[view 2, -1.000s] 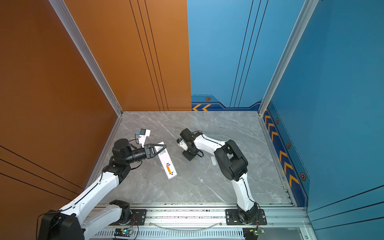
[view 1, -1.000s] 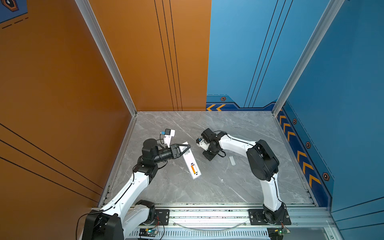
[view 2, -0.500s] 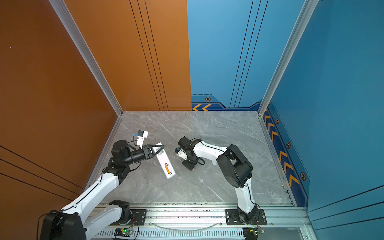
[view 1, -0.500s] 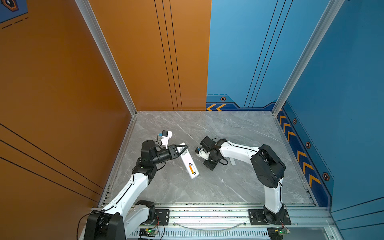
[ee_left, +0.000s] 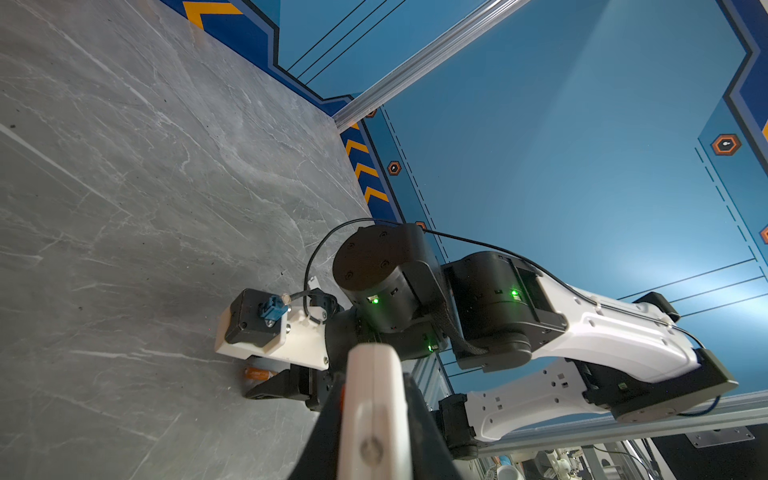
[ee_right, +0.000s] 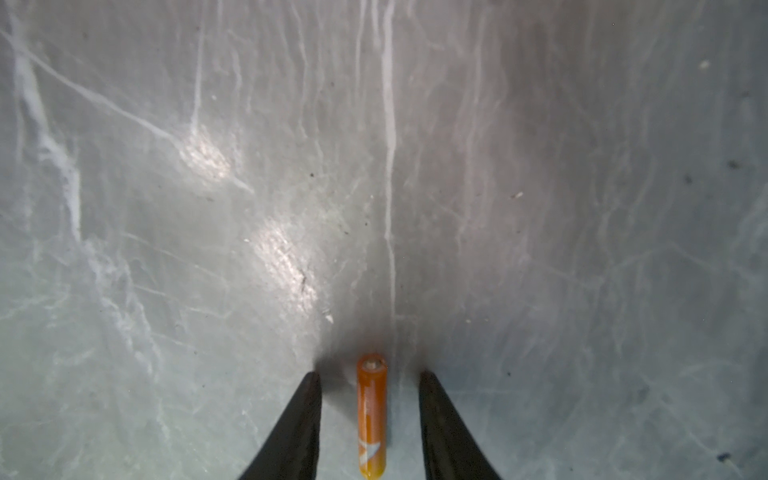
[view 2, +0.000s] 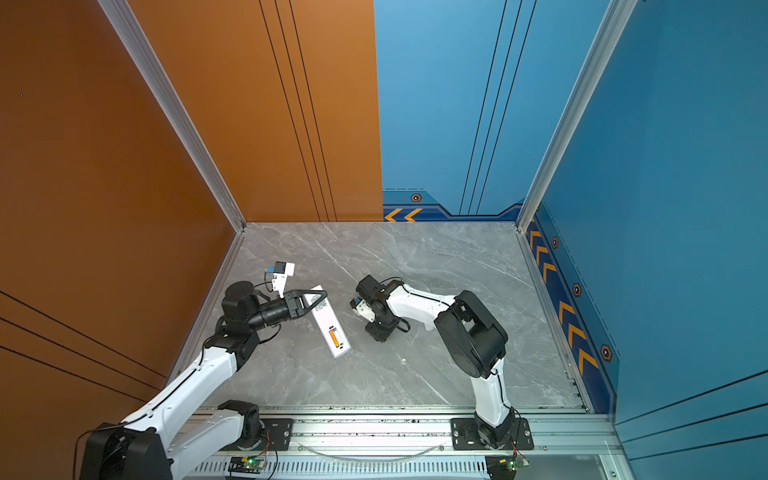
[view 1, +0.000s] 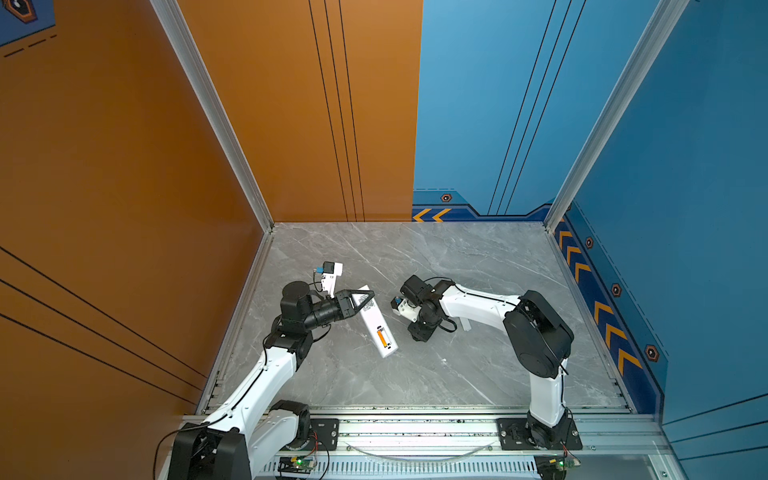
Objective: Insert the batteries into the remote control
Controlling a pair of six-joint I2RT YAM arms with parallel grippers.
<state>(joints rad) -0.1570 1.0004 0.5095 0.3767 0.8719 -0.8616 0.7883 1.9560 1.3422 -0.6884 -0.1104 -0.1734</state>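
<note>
The left pincer (view 1: 360, 300) is clamped on the label end of the remote (view 1: 376, 320), which is held back-up well above the desk (view 1: 478, 374) w/ its compartment open; one battery (view 1: 381, 336) already sits inside, orange against the white shell. The loose battery (ee_right: 371, 413) lies flat on the desk, well apart from the remote, right under the right arm. In the right wrist view the right pincer (ee_right: 370, 419) straddles it, fingers (ee_right: 301, 419) parted to a moderate gap w/ clear space either side — nothing gripped yet. The left wrist view shows the same battery poking out beside the lowered pincer. Judged step: the pick of the 2nd battery. Risks from here: a slim cylinder rolls easily, so if one finger touches first it may skid sideways out of the gap — esp. on this smooth stone-look surface. Tips sit very near the desk; closing too high would pinch only the top curve and squirt the battery out, too low and the tips drag on the desk. A grip near one end would leave it tilted, making seating beside the first cell awkward, and which end must face which contact can't be read here. The left hold is at the far end of the remote, so a push at the compartment could pivot it.
</note>
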